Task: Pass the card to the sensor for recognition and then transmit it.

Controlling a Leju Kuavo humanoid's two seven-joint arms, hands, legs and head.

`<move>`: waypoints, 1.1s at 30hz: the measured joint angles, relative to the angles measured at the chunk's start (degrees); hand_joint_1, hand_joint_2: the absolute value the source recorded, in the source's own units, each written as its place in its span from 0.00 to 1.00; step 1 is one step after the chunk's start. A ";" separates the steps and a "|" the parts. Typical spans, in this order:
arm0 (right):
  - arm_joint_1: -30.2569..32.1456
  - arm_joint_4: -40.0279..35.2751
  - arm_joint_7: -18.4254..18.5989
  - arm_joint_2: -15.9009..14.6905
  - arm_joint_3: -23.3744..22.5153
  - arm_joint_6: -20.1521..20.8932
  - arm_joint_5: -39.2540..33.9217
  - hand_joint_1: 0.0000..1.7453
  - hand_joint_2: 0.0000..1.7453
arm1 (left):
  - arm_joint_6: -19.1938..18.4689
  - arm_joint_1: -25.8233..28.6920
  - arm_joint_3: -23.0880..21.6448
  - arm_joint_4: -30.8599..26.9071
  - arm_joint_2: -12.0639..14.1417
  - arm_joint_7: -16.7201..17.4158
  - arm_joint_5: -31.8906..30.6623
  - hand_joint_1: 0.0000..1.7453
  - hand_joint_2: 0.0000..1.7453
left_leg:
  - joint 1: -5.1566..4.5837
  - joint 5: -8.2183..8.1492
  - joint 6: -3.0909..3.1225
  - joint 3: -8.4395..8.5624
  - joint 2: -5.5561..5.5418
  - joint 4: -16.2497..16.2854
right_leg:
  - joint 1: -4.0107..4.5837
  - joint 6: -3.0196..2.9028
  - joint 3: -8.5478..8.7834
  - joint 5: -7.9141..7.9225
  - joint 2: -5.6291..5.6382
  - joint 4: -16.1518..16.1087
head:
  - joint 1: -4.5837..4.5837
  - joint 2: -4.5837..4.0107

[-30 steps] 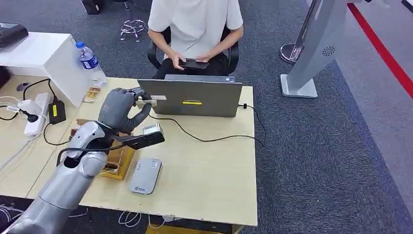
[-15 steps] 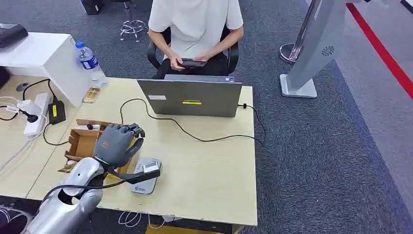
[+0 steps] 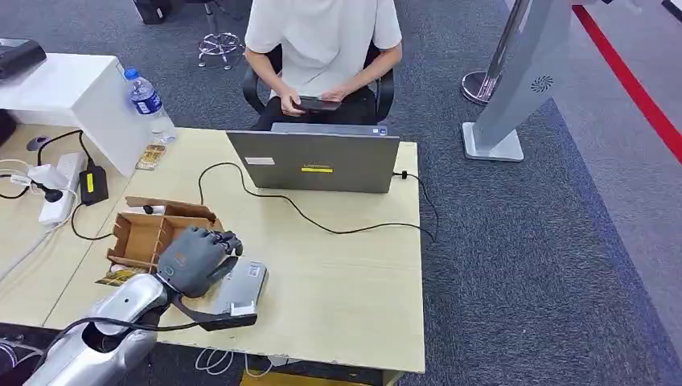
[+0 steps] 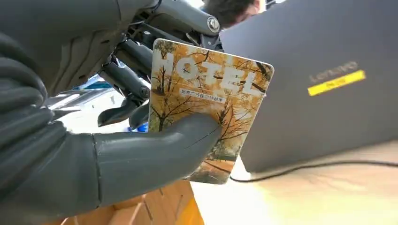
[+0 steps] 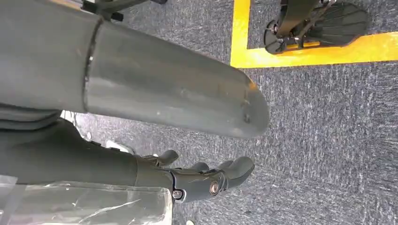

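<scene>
The left hand [image 3: 193,259] pinches the card [image 4: 209,105] under its thumb, hovering partly over the grey sensor [image 3: 245,283].

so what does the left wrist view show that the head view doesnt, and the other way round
Only the left wrist view shows the card, orange with HOTEL printed on it, pinned under the thumb.

Only the head view shows the grey sensor on the table, partly under the left hand, along with the water bottle.

Both show the left hand, the grey laptop with its yellow sticker, its black cable and the cardboard box.
</scene>
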 joint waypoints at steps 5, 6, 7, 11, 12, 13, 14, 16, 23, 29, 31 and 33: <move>0.07 0.00 0.00 0.02 -0.40 0.00 0.31 0.00 0.00 | -2.28 0.00 -1.55 -0.79 3.09 -0.11 0.88 0.95 1.00 | 0.01 0.00 0.00 0.01 0.01 0.00 | 0.01 0.00 0.00 0.00 0.01 0.00 | 0.02 0.00; 0.09 0.00 -0.02 0.02 -0.55 0.00 0.33 0.00 0.00 | -2.54 0.00 -1.71 -0.94 3.79 -0.07 0.88 0.95 1.00 | 0.01 0.00 0.00 0.01 0.01 0.00 | 0.01 0.00 0.00 0.00 0.00 0.00 | 0.02 0.00; 0.13 0.00 -0.04 0.02 -0.61 0.00 0.35 0.00 0.00 | -2.89 0.01 -1.77 -1.14 4.45 0.10 0.83 0.95 1.00 | 0.01 0.00 0.00 0.01 0.00 0.00 | 0.01 0.00 0.00 0.00 0.00 0.00 | 0.00 0.00; 0.33 0.00 -0.07 0.04 -1.09 0.00 0.55 0.00 0.00 | -4.62 -0.09 -2.21 -1.49 6.56 1.09 0.64 0.95 1.00 | 0.01 0.00 0.00 0.01 0.00 0.00 | 0.01 0.00 0.00 0.00 0.00 0.00 | 0.02 0.00; 0.36 0.00 -0.07 0.04 -1.22 0.00 0.61 0.00 0.00 | -4.92 -0.09 -2.36 -1.53 6.95 1.16 0.83 0.95 1.00 | 0.01 0.00 0.00 0.00 0.00 0.00 | 0.01 0.00 0.00 0.00 0.00 0.00 | 0.02 0.00; 0.39 0.00 -0.07 0.02 -1.35 -0.02 0.68 0.00 0.00 | -5.25 -0.09 -2.56 -1.55 7.36 1.18 1.14 0.95 1.00 | 0.01 0.00 0.00 0.00 0.00 -0.01 | 0.01 0.00 0.00 0.00 0.00 0.00 | 0.00 0.00; 0.40 0.00 -0.07 0.04 -1.47 -0.04 0.72 0.00 0.00 | -5.80 -0.06 -2.69 -1.64 7.70 1.11 1.84 0.95 1.00 | 0.01 0.00 0.00 0.00 0.01 -0.01 | 0.01 0.00 0.00 0.00 0.00 0.00 | 0.02 0.00; 0.42 0.00 -0.09 0.04 -1.62 -0.04 0.98 0.00 0.00 | -6.79 0.02 -3.04 -1.95 8.86 0.54 3.63 0.95 1.00 | 0.01 0.00 0.00 0.00 0.01 -0.01 | 0.01 0.00 0.00 0.00 0.00 0.00 | 0.02 0.00; 0.46 0.00 -0.22 0.11 -1.95 0.00 1.90 0.00 0.00 | -8.05 0.53 -4.66 -3.19 11.30 -0.72 6.60 0.95 1.00 | 0.01 0.00 0.00 0.00 -0.01 -0.01 | 0.01 0.00 0.00 0.00 -0.02 0.00 | 0.02 0.00; 0.38 0.00 0.20 0.20 -1.97 0.13 2.60 0.00 0.00 | -8.09 0.51 -6.87 -3.19 10.95 -2.32 6.63 0.95 1.00 | 0.00 0.00 0.00 0.00 -0.01 0.00 | 0.01 0.00 0.01 0.00 -0.02 0.00 | 0.00 0.00; 0.33 -0.02 0.28 0.31 -1.97 0.18 2.97 0.00 0.00 | -8.27 0.46 -7.91 -3.13 10.67 -2.49 6.36 0.95 1.00 | 0.00 0.00 0.00 0.00 -0.01 0.00 | 0.00 0.00 0.01 0.00 -0.01 0.00 | 0.00 0.00; 0.27 -0.02 0.55 0.44 -1.97 0.22 3.10 0.00 0.00 | -8.33 0.44 -8.98 -2.98 10.34 -2.49 6.12 0.95 1.00 | 0.01 0.00 0.00 0.00 -0.01 0.00 | 0.01 0.00 0.00 0.00 -0.01 0.00 | 0.04 0.00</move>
